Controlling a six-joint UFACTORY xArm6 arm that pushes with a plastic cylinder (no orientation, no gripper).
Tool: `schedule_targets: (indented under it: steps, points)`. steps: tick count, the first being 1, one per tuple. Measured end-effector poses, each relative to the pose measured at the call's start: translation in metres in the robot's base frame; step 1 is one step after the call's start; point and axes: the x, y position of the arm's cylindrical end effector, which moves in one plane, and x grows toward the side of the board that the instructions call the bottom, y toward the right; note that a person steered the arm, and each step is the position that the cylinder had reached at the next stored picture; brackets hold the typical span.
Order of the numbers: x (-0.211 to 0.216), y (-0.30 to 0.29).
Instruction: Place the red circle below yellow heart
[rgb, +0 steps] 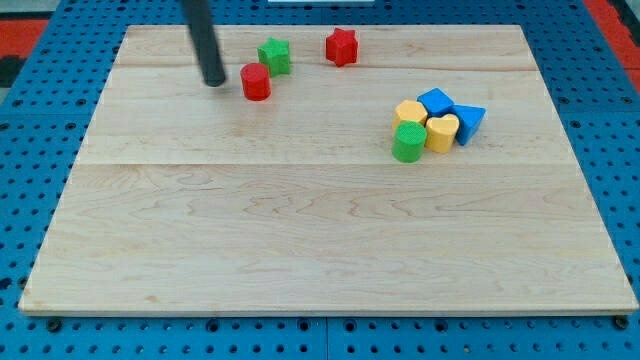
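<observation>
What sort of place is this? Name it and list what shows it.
Probably a robotics lab tabletop rig: a pale wooden board lies on a blue perforated base, small coloured blocks such as the red circle sit on it, and my tip stands just left of that circle.

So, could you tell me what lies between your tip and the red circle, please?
Nothing: in the camera view, only a narrow strip of bare board separates my tip from the red circle to its right.
</observation>
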Motion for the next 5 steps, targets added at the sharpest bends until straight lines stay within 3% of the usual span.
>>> schedule_targets:
  steps: [1, 3, 4, 5]
  points:
    - [-0.004, 0.064]
    - [0.032, 0.099]
    - [-0.023, 0.104]
    - [0.015, 0.118]
